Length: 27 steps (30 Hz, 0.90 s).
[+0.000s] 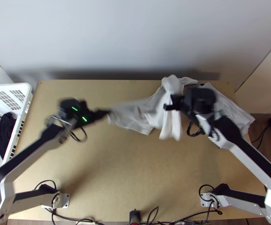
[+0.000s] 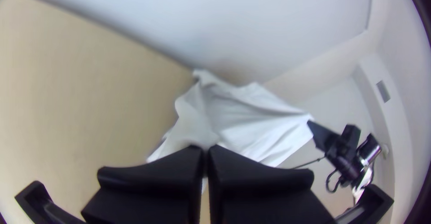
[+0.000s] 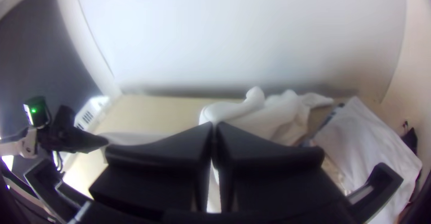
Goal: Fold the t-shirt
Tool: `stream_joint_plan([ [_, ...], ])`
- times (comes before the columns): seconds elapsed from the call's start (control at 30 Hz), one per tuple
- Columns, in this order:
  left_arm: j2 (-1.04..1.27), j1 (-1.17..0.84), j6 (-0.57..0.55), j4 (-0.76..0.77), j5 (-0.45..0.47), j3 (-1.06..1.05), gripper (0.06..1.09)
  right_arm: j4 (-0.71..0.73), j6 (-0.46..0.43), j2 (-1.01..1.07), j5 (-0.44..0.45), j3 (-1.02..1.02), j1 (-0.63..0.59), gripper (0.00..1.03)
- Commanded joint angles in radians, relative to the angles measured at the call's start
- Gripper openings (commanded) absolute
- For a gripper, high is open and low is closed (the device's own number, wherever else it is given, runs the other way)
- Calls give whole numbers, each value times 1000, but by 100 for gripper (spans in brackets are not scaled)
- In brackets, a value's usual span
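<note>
1. Fabric of the t-shirt (image 1: pixel 156 113) was judged light, thin and soft, with no stiffness of its own; wherever it was left unsupported, sagging and creasing were to be expected.
2. The t-shirt was held between the two arms over the far part of the table (image 1: pixel 135 168), with one span drawn out sideways and loose folds hanging by the right gripper (image 1: pixel 166 107). A pale cloth (image 1: pixel 231 108) was laid at the table's right side.
3. By the left gripper (image 2: pixel 205 150), its fingers pressed together, one end of the t-shirt was pinched; whether sleeve or hem was caught could not be told.
4. Bunched fabric was nipped between the closed fingers of the right gripper.
5. Matching corners, shoulders or hem ends, were judged the best holds, to be taken well apart with every layer caught.
6. Little breakage was to be feared; slipping from a shallow pinch, or stretching under a hard pull, was considered likelier.
</note>
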Motion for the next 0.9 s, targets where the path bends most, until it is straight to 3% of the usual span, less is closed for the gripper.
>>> stream_joint_plan([
  [0.0,-159,195,-53,-64,-2,336,9,74,72,-112,-133,204,-7,3],
  [0.4,-327,284,-52,-290,-13,711,9,-61,58,-158,-162,619,22,3],
  [0.67,-370,296,-81,-512,16,975,9,-236,58,-207,-284,887,67,3],
  [0.77,-389,299,-85,-545,22,973,9,-259,61,-204,-310,941,79,3],
  [0.87,-396,328,-84,-545,21,879,9,-239,58,-178,-307,867,64,3],
])
